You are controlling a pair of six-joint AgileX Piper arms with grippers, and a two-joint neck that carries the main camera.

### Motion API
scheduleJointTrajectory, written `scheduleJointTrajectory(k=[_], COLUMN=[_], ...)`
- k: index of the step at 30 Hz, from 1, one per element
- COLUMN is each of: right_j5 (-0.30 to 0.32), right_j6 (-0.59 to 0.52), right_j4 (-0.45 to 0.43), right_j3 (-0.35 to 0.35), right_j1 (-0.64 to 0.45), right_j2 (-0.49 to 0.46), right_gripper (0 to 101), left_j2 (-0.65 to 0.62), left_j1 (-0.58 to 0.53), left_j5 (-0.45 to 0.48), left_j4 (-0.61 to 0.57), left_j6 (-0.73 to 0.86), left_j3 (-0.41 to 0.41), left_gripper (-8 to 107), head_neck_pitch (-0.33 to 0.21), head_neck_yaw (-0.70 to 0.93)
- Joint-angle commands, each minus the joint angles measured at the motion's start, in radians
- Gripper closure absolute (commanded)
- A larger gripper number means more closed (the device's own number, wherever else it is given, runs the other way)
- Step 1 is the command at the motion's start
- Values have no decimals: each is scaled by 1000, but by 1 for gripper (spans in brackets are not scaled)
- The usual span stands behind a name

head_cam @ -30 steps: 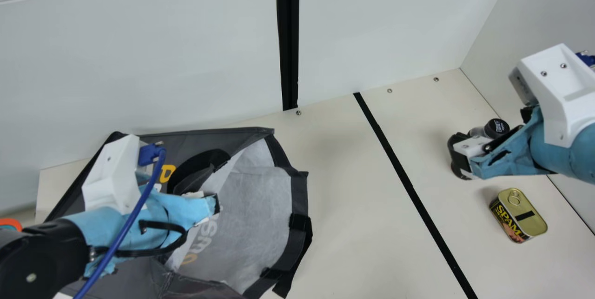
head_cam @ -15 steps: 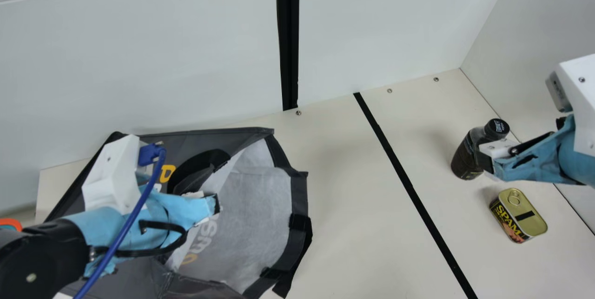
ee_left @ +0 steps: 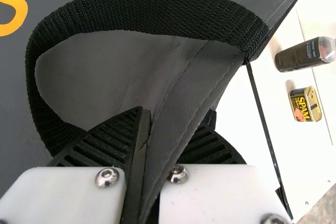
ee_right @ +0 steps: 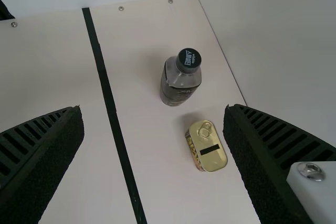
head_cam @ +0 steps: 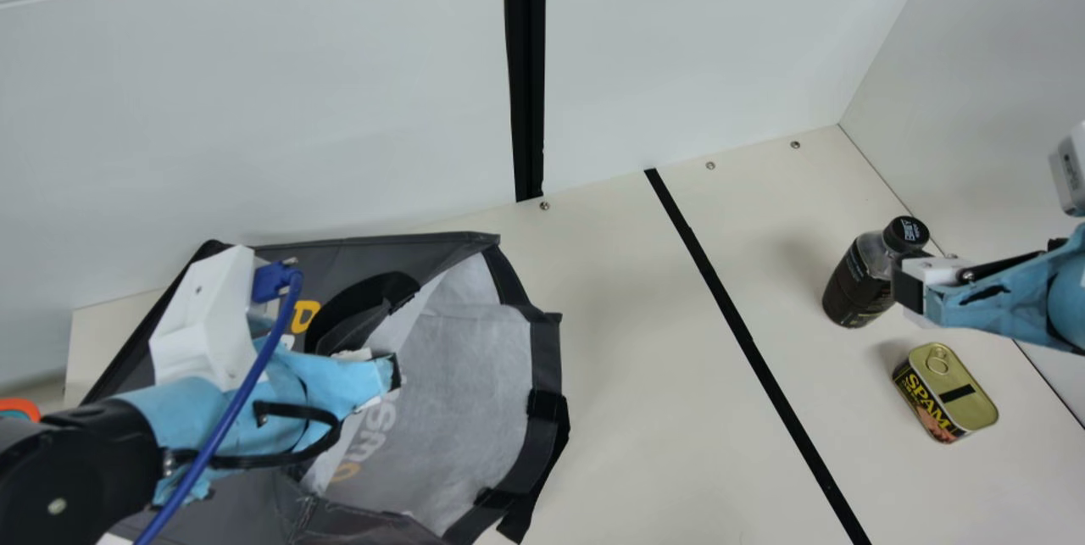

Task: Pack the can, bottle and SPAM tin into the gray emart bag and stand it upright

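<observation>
Centring on the bottle (head_cam: pixel 854 282), standing on the worktop (head_cam: pixel 661 409) near the SPAM tin (head_cam: pixel 954 397), needs the right fingers (ee_right: pixel 47 156), spread and empty, square to its body; the left fingers (ee_left: pixel 105 145), pinching the gray emart bag (ee_left: pixel 184 114) by its rim, should steady the mouth.

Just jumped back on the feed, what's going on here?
The left claw is clamped on an edge of the gray fabric emart bag, which lies with its mouth open. The right claw is open and empty near the dark plastic bottle with a black cap. That bottle and the gold-lidded metal SPAM tin are on the table, not yet packed.
</observation>
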Motion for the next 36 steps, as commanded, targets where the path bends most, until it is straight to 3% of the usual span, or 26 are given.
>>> scheduleJointTrajectory(k=[1, 36], right_j5=[-1, -1], right_j6=[4, -66], right_j4=[8, 73], right_j3=[4, 22], right_j1=[-13, -141], right_j2=[-2, 35], right_gripper=[6, 6], left_j2=[0, 0], left_j1=[0, 0], left_j5=[0, 0], left_j4=[0, 0], left_j6=[0, 0], left_j3=[0, 0], left_gripper=[107, 107], head_neck_pitch=[-23, -23], head_neck_yaw=[-1, -1])
